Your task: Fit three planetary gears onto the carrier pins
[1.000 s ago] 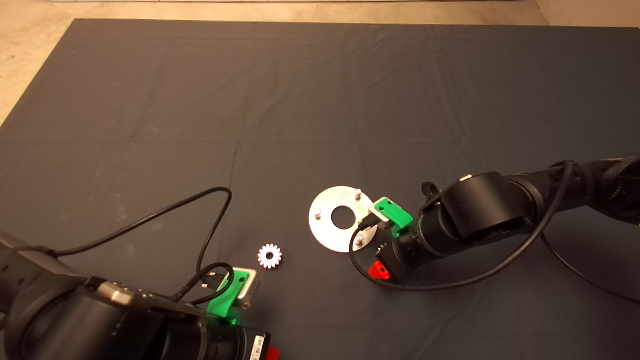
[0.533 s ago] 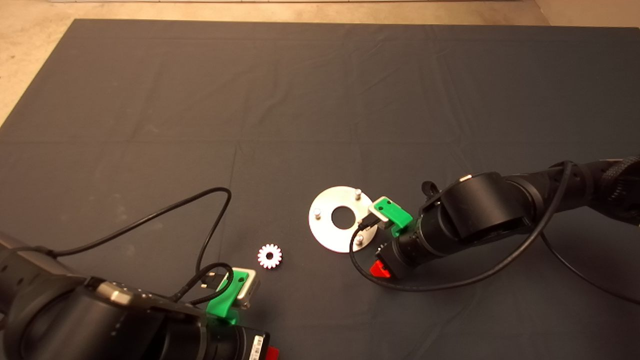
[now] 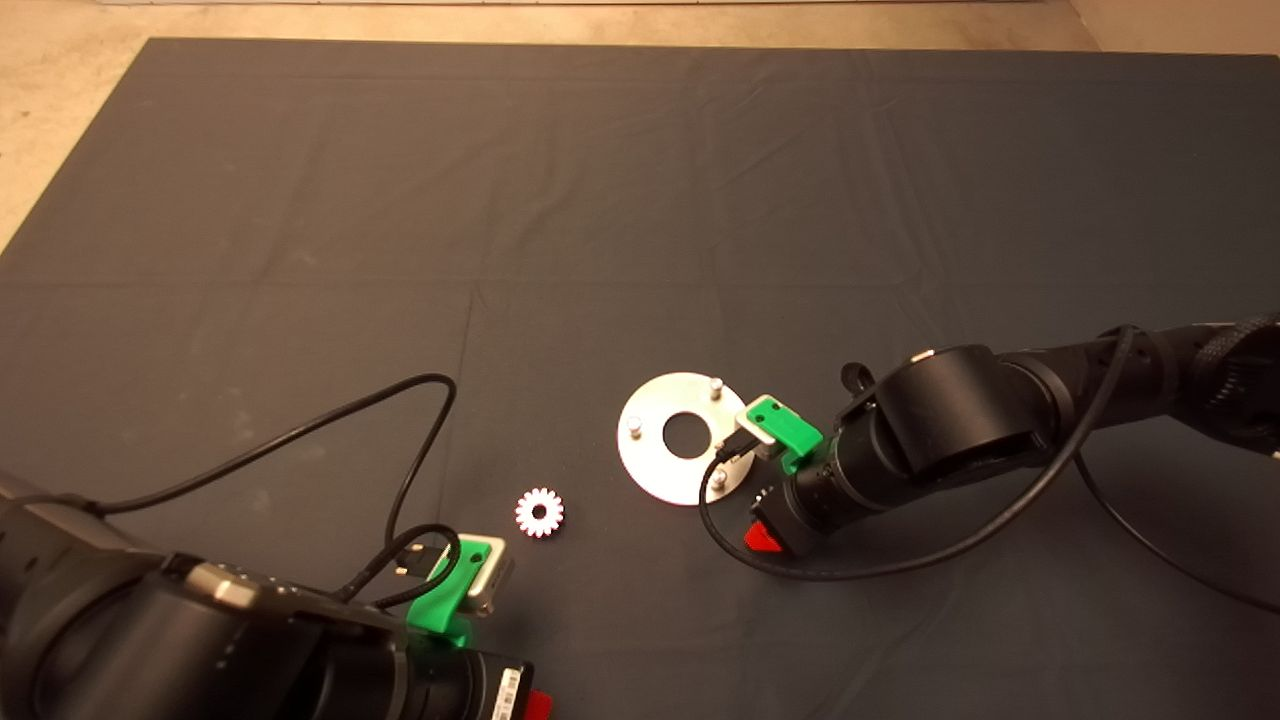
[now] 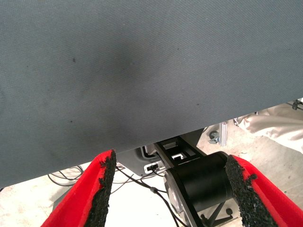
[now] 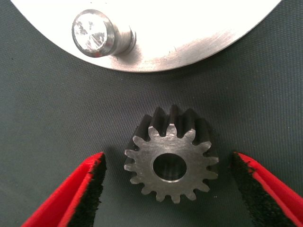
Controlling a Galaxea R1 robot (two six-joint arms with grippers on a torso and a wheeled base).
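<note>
The shiny round disc (image 3: 660, 465) lies mid-mat, and its three carrier pins (image 3: 716, 384) stand bare. One pale planetary gear (image 3: 541, 512) rests flat on the mat left of the disc. In the right wrist view a second, grey planetary gear (image 5: 171, 158) lies flat on the mat just off the disc's rim (image 5: 199, 42), near one pin (image 5: 93, 33). My right gripper (image 5: 168, 161) is open and straddles this gear, with a gap between each finger and the teeth. The head view hides that gear under the right gripper (image 3: 765, 532). My left gripper (image 4: 170, 165) is open and holds nothing at the mat's near edge (image 3: 530, 705).
A black cable (image 3: 330, 430) loops over the mat from the left arm. Another cable (image 3: 880, 570) hangs under the right arm. Beyond the mat's edge, the left wrist view shows the floor and the robot's base (image 4: 199, 179). Bare dark mat (image 3: 640, 180) stretches to the far side.
The right wrist has hardly moved. The left arm has shifted a little to the left. Neither gear nor the disc has moved.
</note>
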